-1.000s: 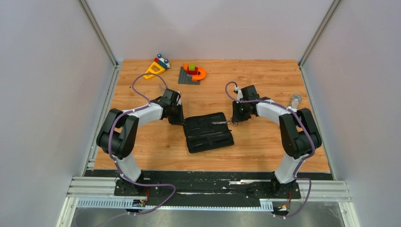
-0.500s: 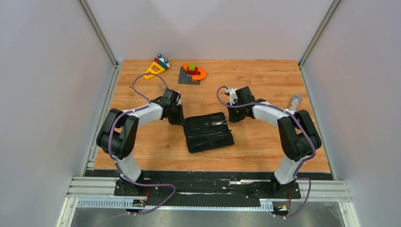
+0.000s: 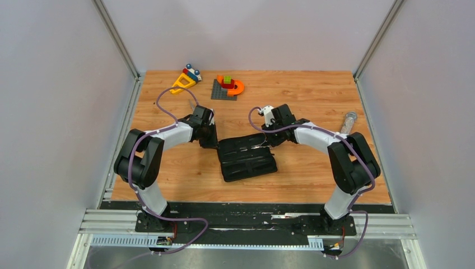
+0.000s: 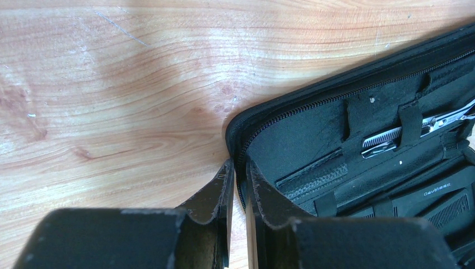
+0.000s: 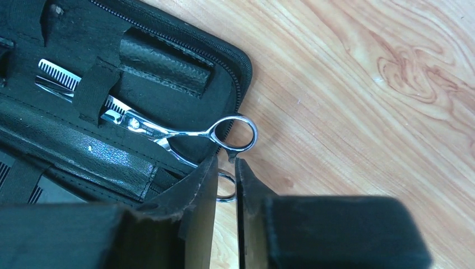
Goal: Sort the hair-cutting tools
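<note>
Lying strapped in the black zippered case (image 5: 238,59), the slim silver metal scissors (image 5: 185,133) look light, stiff and slick, best taken by the lower ring handle (image 5: 227,199), which the right gripper's (image 5: 225,162) near-closed jaws flank, grip uncertain.

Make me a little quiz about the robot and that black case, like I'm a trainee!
1. True or false: the scissors are tucked under a strap in the case.
2. What does the left hand pinch? A: a toy block. B: the case's rim. C: a comb.
3. Which hand is nearest the scissors?

Key: 1 true. 2 B. 3 the right hand.
</note>
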### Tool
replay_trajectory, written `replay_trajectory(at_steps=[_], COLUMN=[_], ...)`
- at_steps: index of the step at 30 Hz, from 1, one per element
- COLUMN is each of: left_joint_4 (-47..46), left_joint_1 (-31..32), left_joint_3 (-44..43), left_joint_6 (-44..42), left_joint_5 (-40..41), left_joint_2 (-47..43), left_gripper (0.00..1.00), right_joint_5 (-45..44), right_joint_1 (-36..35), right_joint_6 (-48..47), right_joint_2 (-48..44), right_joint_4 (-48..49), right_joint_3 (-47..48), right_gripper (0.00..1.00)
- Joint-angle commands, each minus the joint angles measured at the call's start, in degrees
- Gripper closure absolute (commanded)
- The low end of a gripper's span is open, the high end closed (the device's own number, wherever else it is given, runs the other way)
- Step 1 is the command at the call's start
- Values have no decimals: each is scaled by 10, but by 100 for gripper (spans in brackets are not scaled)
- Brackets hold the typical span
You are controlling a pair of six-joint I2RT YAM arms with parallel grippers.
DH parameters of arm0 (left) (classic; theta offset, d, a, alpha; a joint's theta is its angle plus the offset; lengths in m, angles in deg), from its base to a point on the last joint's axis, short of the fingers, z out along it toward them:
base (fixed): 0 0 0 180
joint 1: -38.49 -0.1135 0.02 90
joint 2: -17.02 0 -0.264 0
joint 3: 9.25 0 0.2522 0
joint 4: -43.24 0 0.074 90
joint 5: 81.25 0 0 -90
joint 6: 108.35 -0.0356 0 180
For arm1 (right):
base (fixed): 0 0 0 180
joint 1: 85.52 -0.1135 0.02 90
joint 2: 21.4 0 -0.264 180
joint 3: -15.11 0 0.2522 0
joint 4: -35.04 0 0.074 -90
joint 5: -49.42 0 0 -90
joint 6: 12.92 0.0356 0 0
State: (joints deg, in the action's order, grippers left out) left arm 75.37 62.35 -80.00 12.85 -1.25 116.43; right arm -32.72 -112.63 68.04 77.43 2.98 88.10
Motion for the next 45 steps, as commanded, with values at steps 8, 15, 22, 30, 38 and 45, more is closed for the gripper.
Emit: replay_trajectory(at_steps=[8,15,22,30,38,45], left_joint_4=[36,37,39,40,43,45], left_joint_1=[1,1,1,1,1,1], left_joint_3=[5,3,-2,-4,-4,-4], left_joint_6=[-6,-7,-8,-11,-12,-13], left_joint_5=[19,19,19,18,19,20], left_joint_2=[-26,-24,-22,-19,-20,-20], left_gripper=[82,82,82,82,82,82], right_joint_5=[13,144,215,155,129,115], right_joint_1=[-4,-11,-20,-26,-37,-37], right_joint_6=[-94,-323,-424,-493,-526,-536], right_joint_2=[-77,-107,-42,14,63,106], right_joint_4=[-58,-33,-73,-121,-137,-140], right_joint_3=[49,19,64,98,107,119], right_gripper=[58,50,51,51,50,53])
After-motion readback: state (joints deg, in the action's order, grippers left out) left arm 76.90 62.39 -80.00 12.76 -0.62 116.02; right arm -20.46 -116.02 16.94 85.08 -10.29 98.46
